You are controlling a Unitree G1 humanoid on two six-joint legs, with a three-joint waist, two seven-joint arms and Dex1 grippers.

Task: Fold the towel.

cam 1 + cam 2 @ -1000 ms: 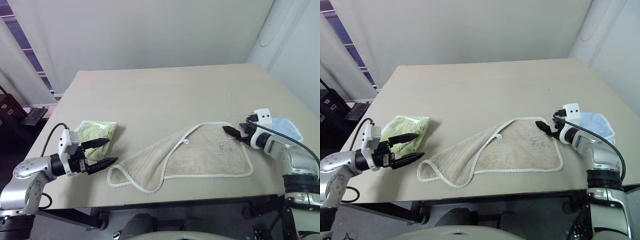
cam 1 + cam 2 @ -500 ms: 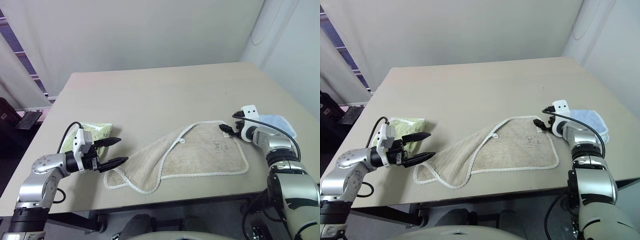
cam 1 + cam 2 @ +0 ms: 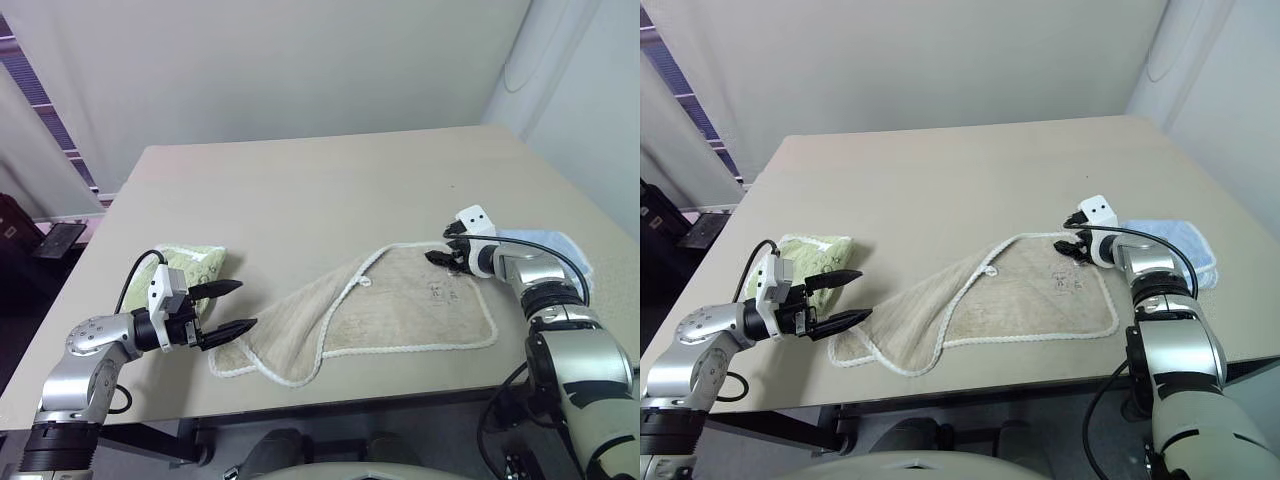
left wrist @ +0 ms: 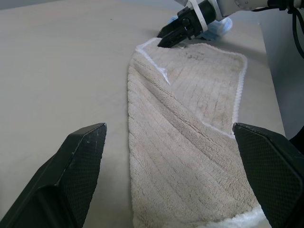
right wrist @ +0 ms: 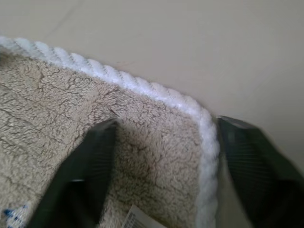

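Note:
The beige towel (image 3: 400, 305) lies on the table (image 3: 300, 190), its left part folded over itself, with white corded edging and a small white loop (image 3: 371, 283). My right gripper (image 3: 437, 256) rests at the towel's far right corner. In the right wrist view that corner (image 5: 156, 123) lies between two spread fingers (image 5: 90, 180), so the gripper is open. My left gripper (image 3: 245, 305) hovers open just off the towel's near left end (image 4: 190, 190), touching nothing. The left wrist view also shows the right gripper (image 4: 173, 35) at the far corner.
A green folded towel (image 3: 190, 265) lies behind my left gripper near the table's left edge. A light blue folded towel (image 3: 545, 240) sits right of my right arm. A curtain hangs at the far left, and the table's front edge runs close below the towel.
My right gripper has slid forward and left onto the towel's far right corner, tilting further down. The left gripper has hardly moved. The camera shifted early on.

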